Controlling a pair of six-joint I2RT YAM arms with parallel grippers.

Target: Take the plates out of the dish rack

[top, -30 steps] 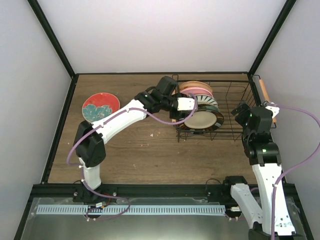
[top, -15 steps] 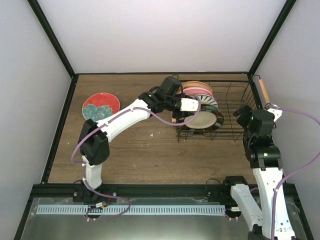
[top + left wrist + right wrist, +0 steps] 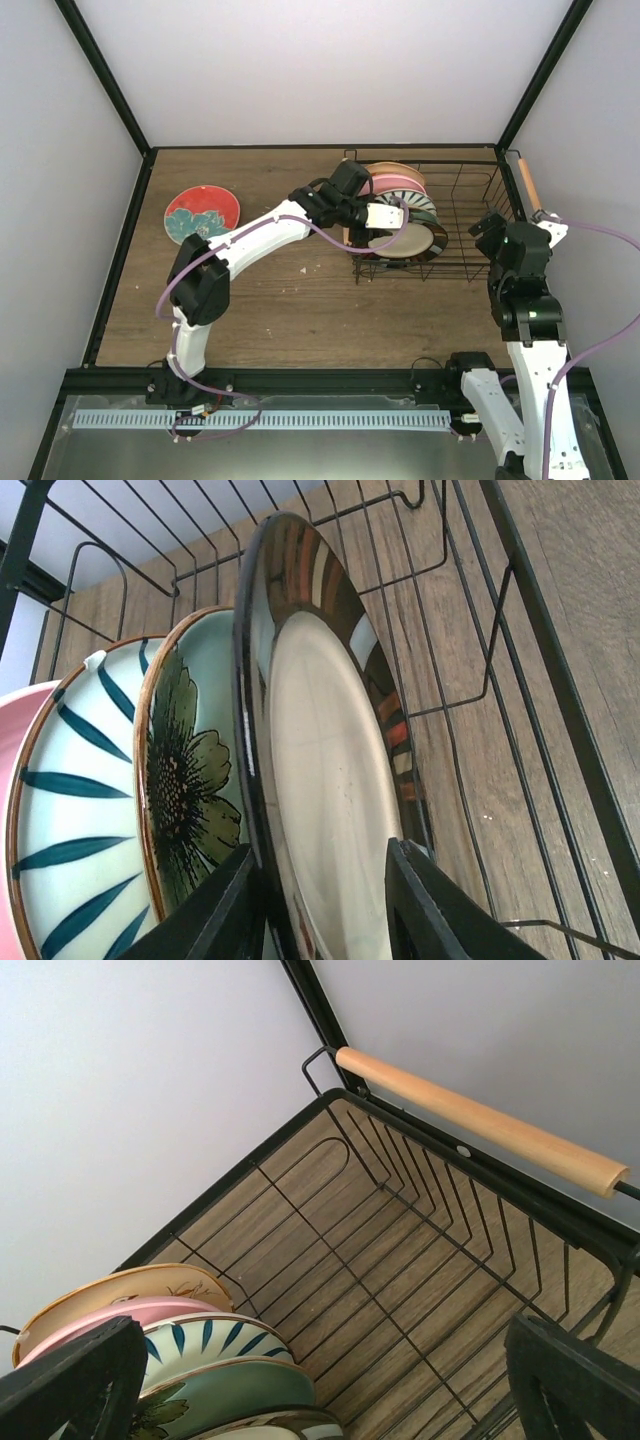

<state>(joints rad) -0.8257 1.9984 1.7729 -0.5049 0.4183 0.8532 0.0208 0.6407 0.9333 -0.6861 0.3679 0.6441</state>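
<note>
The black wire dish rack (image 3: 470, 262) stands at the back right. In it stand a tan plate (image 3: 390, 168), a pink one (image 3: 396, 182), a white striped one (image 3: 70, 800), a mint green flowered one (image 3: 190, 770) and, at the front, a cream plate with a dark striped rim (image 3: 330, 760). My left gripper (image 3: 325, 910) is closing, and its fingers straddle the front plate's rim. My right gripper (image 3: 320, 1390) is open wide and empty above the rack's right half. The red plate with teal flowers (image 3: 201, 214) lies flat on the table at the left.
A wooden rod handle (image 3: 480, 1120) runs along the rack's right side, close to the black frame post and the white wall. The rack's wire side (image 3: 520, 590) runs just right of my left fingers. Bare wooden table (image 3: 280, 300) lies in front of the rack.
My left gripper has moved right, deeper over the front plate's rim. My right gripper has shifted slightly to the front and right over the rack. No plate has moved.
</note>
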